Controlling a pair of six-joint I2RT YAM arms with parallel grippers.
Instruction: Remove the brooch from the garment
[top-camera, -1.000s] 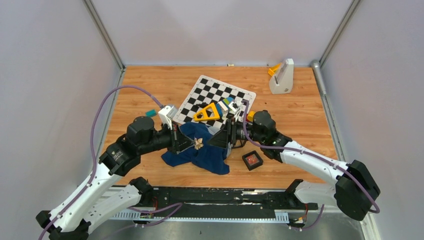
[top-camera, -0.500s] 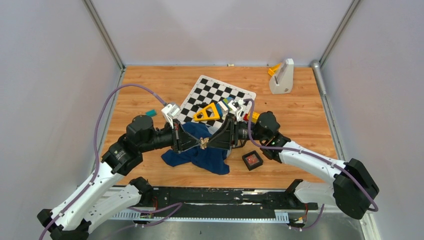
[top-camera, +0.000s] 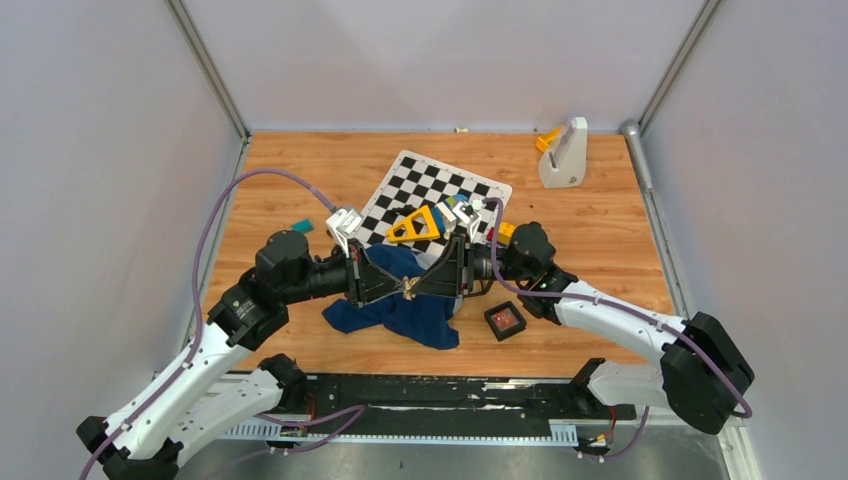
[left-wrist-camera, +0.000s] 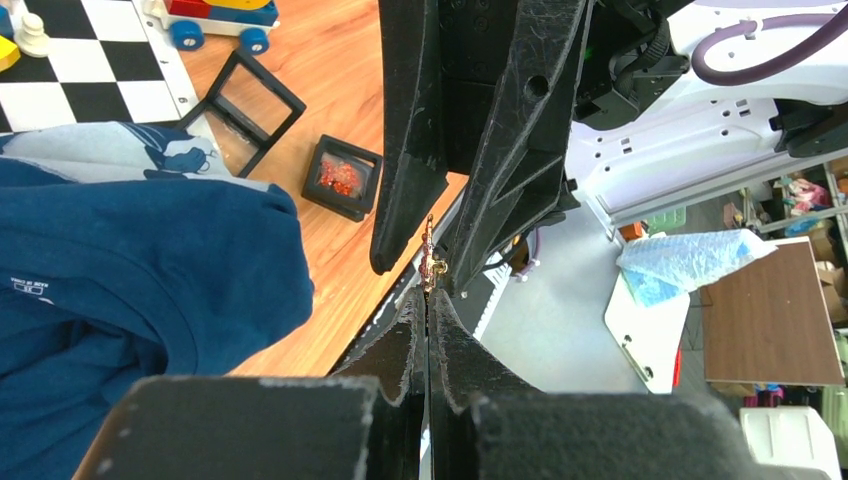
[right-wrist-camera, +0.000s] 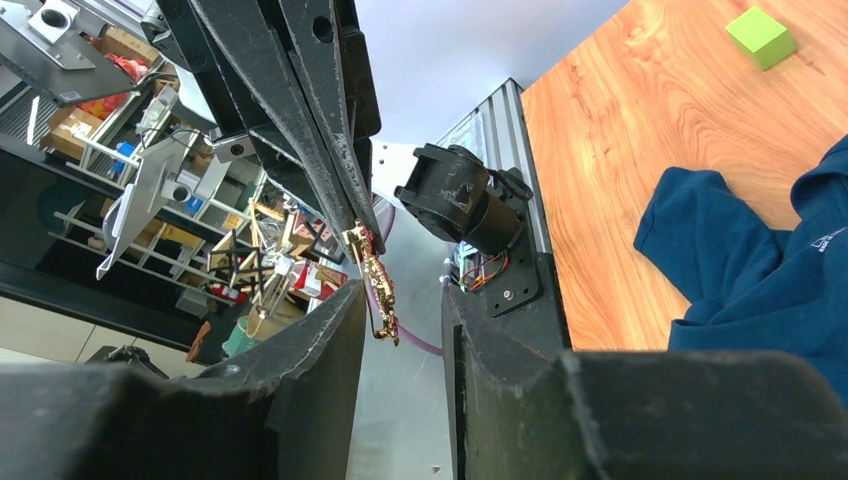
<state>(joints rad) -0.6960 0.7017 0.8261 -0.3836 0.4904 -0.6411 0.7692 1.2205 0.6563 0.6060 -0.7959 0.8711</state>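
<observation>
Brooch (right-wrist-camera: 372, 285) off shirt (top-camera: 395, 315), held in mid-air well above cloth. Left gripper (left-wrist-camera: 428, 300) clamped tight on brooch. Right gripper (right-wrist-camera: 403, 300) meets it tip to tip, fingers parted either side of brooch, gripping nothing. Removal looks done; handover or set-down likely left.

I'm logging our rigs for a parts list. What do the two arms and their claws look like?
The left arm and right arm share one build: white shell links between black rounded joint housings, with a purple cable running along each. The left claw and right claw are matte black, with long tapering fingers, rough and scuffed on their faces.
</observation>
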